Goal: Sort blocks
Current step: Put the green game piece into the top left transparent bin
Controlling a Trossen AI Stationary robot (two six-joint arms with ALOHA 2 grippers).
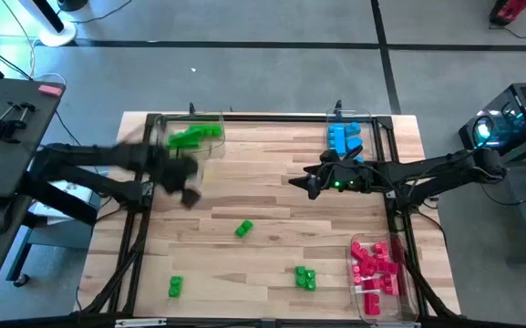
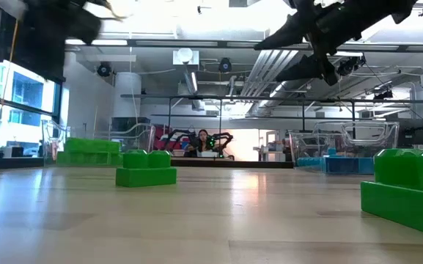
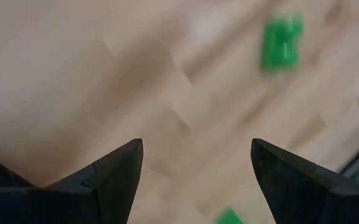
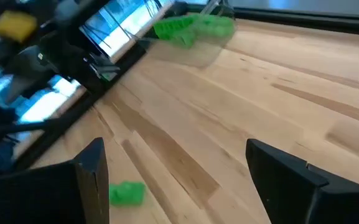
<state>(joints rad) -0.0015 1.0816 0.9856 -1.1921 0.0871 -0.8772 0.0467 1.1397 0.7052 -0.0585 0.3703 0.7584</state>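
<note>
1. Left gripper (image 1: 185, 182): jaws spread wide with nothing between them (the left wrist view shows only the table (image 1: 263, 205) below in the gap, with part of a green block lying on it). It hangs above the table just in front of the green tray (image 1: 190, 137), which stands close beyond the jaws.

2. Right gripper (image 1: 310, 182): jaws also apart and empty, hovering over the middle of the table. The blue tray (image 1: 346, 138) lies just behind and to one side of these jaws; the red-pink tray (image 1: 376, 269) lies well apart, toward the near edge of the table.

3. Sorted so far, judged from how things lie:
   - the green tray holds a pile of green blocks (image 1: 193, 135);
   - the blue tray holds the light blue blocks (image 1: 345, 137), and no blue block shows loose on the table;
   - the red-pink tray holds the red-pink blocks (image 1: 376, 264), and none of these shows loose either.

4. Left to do: three loose lots of green remain on the open table.
   - One green block (image 1: 243, 229) lies between the two grippers, nearest the left jaws.
   - A green cluster (image 1: 305, 278) lies farther out, near the front edge (block count cannot be told).
   - A third green block (image 1: 175, 286) sits near the front edge on the left arm's side.

5. Assessment: the task appears mostly complete. Blue and red-pink look finished; only the green strays remain to be carried to the green tray.
</note>
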